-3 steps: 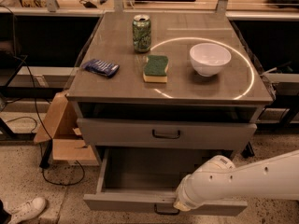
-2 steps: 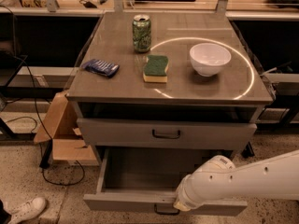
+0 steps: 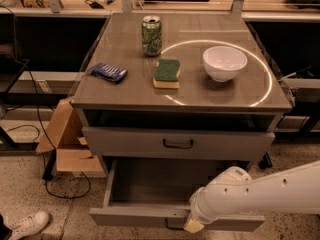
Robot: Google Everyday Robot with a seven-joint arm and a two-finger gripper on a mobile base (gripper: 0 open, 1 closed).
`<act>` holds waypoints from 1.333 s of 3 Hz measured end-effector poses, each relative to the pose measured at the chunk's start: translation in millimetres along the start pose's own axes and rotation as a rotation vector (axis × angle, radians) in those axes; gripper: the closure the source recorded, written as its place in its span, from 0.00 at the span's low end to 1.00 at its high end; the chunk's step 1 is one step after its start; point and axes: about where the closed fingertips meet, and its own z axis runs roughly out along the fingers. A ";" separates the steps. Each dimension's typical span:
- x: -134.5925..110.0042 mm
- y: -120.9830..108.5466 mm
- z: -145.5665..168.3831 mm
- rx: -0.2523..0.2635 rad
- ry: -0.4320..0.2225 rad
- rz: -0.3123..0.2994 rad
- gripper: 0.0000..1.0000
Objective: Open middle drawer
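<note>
Two grey drawer fronts show below the cabinet top [image 3: 125,91]. The upper one is the middle drawer [image 3: 125,143], pushed in beneath a dark gap under the top, with its small dark loop handle [image 3: 178,144] at the centre and nothing touching it. Below it the bottom drawer [image 3: 135,217] is pulled well out, its inside in view. My claw [image 3: 193,226] is down at the front edge of that bottom drawer, just right of its dark handle [image 3: 172,227] and well below the middle drawer's handle. Whether my claw is clenched or released I cannot tell, since the bulk of my white arm [image 3: 260,194] covers most of it; the arm reaches in from the right. On the cabinet top stand a green can [image 3: 151,35] at the back, a white bowl [image 3: 224,62] to the right, a green and yellow sponge [image 3: 167,73] between them and nearer the front, and a blue packet [image 3: 108,72] to the left. A cardboard box [image 3: 62,139] leans beside the cabinet on the left, and a white shoe [image 3: 26,225] is on the floor in the lower left corner.
</note>
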 end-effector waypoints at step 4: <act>70.9 -19.3 10.2 -0.019 0.172 0.082 0.00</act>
